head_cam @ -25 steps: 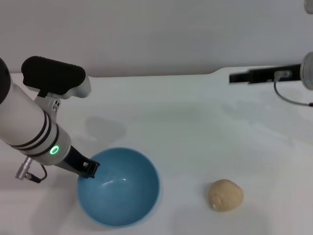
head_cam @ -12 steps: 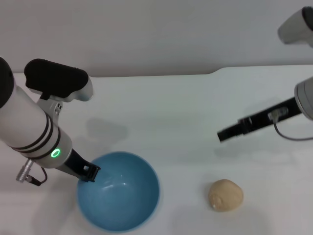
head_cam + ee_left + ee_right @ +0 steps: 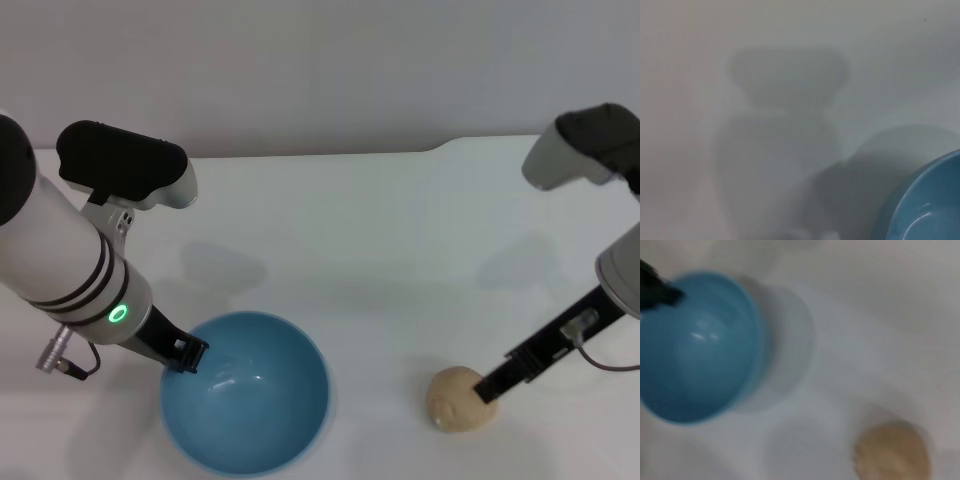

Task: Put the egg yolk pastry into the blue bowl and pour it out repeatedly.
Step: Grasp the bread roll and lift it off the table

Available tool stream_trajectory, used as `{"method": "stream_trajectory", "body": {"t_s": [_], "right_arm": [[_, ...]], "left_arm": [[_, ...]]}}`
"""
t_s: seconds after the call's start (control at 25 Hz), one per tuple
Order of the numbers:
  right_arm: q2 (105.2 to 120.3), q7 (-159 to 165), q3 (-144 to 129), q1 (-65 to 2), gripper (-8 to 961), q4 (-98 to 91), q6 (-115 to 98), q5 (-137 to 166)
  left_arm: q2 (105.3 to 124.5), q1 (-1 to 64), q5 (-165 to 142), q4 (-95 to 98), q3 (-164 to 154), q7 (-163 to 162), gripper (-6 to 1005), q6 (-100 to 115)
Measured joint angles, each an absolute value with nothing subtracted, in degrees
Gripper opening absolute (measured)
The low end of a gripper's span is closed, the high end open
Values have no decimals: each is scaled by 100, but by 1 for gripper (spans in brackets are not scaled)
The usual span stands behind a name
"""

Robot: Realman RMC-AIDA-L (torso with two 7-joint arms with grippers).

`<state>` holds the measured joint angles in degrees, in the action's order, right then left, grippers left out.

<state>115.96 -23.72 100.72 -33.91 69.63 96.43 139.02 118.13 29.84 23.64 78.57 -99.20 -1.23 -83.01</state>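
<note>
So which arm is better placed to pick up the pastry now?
The right. The right hand is already at the pastry on the table, while the left hand is at the rim of the empty bowl, away from the pastry.

The blue bowl (image 3: 246,392) is whole just inside the near edge of the head view, but only a slice of its rim enters the left wrist view. The right end effector (image 3: 487,387) overlaps the egg yolk pastry (image 3: 455,400); contact cannot be judged. The right wrist view is blurred, softening pastry and bowl outlines.
</note>
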Motion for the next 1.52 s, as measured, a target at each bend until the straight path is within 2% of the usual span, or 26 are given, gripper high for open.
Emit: {"method": "stream_trajectory", "body": {"t_s": [0.56, 1.0, 1.52], "right_arm": [[11746, -2394, 9888, -3499, 494, 6530, 9219, 14380], [11782, -2405, 9721, -3555, 495, 6221, 8618, 14529], [11835, -2408, 9448, -3760, 448, 5616, 8038, 14463]], "left_arm": [[11819, 3004, 2364, 7857, -9941, -123, 0, -8275], [11822, 3034, 2364, 7857, -9993, -123, 0, -8292], [11821, 3079, 2364, 7857, -10078, -123, -1, -8308]]}}
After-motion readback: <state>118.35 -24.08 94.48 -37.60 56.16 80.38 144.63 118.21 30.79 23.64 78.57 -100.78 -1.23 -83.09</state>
